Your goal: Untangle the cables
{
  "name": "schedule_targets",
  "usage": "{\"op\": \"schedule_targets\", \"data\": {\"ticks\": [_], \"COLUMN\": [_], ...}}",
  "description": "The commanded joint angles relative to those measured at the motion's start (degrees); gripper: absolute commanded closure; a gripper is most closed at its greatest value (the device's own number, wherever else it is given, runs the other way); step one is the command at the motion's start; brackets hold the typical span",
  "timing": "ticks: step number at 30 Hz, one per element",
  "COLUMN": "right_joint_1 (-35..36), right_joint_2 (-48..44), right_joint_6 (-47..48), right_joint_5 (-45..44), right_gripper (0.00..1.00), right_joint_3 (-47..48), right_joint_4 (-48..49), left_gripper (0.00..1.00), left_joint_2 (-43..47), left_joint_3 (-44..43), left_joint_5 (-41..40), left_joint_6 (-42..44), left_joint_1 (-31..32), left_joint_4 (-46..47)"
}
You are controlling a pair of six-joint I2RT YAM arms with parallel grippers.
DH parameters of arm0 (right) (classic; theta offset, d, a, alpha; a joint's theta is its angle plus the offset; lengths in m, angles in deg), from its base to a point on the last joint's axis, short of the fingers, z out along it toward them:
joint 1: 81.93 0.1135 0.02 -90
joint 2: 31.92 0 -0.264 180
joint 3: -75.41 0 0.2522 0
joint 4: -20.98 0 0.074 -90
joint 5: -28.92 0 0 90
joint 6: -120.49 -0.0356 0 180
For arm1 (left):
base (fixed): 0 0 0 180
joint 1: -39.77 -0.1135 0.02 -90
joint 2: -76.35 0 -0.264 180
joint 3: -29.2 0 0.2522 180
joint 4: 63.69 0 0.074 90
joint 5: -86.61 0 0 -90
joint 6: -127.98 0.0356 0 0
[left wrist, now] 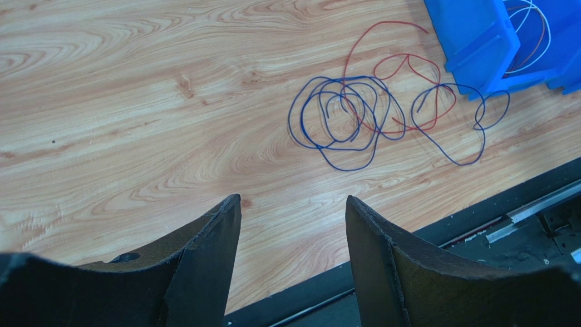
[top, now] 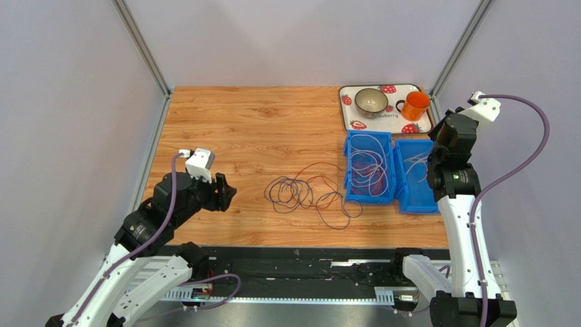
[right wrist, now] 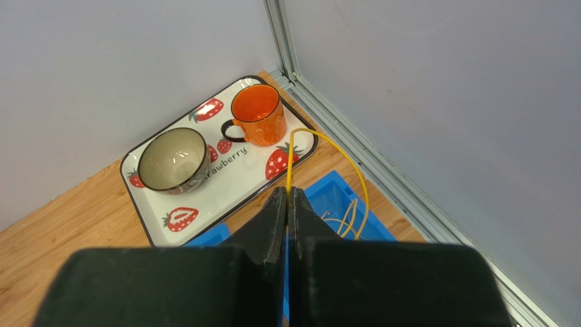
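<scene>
Right jaws: clenched together on a yellow cable (right wrist: 293,153), which is pinched between the tips.
Yellow cable: rises from the tips, arches over to the right and drops into the right bin (right wrist: 334,194) below.
Right jaws, place: held up over the right bin, near the worktop's (top: 239,136) right edge.
Left jaws: released and standing wide apart, with nothing between them.
Left jaws, place: over bare wood at the near left of the worktop, pointing towards the tangle of cables (top: 300,193) and well apart from it.
Tangle of cables: purple-blue and red strands lie flat on the worktop in loose overlapping loops, between the left jaws and the left bin (top: 369,167).
Tangle, right side: a wide purple-blue loop and some red strands trail off to the right. The outermost loop reaches the near corner of the left bin.
Left bin: blue, holding coiled white cables with a few darker strands among them.
Right bin: blue, set side by side against the left bin, with a few pale strands inside.
Tray (top: 354,125): strawberry print, in the far right corner just behind the bins.
Bowl (top: 371,101): upright on the tray, on the left side.
Mug (top: 415,105): orange, upright on the tray beside the bowl.
</scene>
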Motion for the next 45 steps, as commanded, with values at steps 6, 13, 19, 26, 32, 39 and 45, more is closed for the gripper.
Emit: {"op": "schedule_targets", "data": {"ticks": [6,13,19,26,32,39,45], "right_joint_1": [-2.9,-4.0,-4.2,-4.7,-5.1,-5.1,-5.1], "right_joint_2": [3.2,7.2,11.9,15.2,17.8,22.5,24.3], "right_joint_6": [-6.0,-7.4,-7.5,-8.4,-11.0,-11.0,-10.0], "right_joint_5": [0.8,5.6,9.1,9.1,7.2,9.3,8.5], "right_gripper": [1.00,1.00,1.00,1.00,1.00,1.00,0.63], "right_joint_3": [-6.4,-10.9,-12.5,-15.5,-16.4,-9.8,0.7], "right_joint_4": [4.2,7.6,8.1,8.7,5.7,-1.7,-12.1], "left_gripper": [0.34,0.34,0.34,0.34,0.34,0.34,0.34], "left_joint_2": [0.2,0.9,1.0,1.1,1.1,1.0,0.6], "left_joint_3": [0.0,0.1,0.1,0.2,0.1,0.1,0.1], "left_joint_5": [0.1,0.0,0.2,0.2,0.1,0.2,0.2], "left_joint_6": [-0.2,-0.1,-0.1,-0.1,-0.1,-0.1,-0.1], "left_joint_1": [0.3,0.2,0.3,0.3,0.3,0.2,0.3], "left_joint_4": [0.7,0.8,0.8,1.0,0.9,0.9,1.0]}}
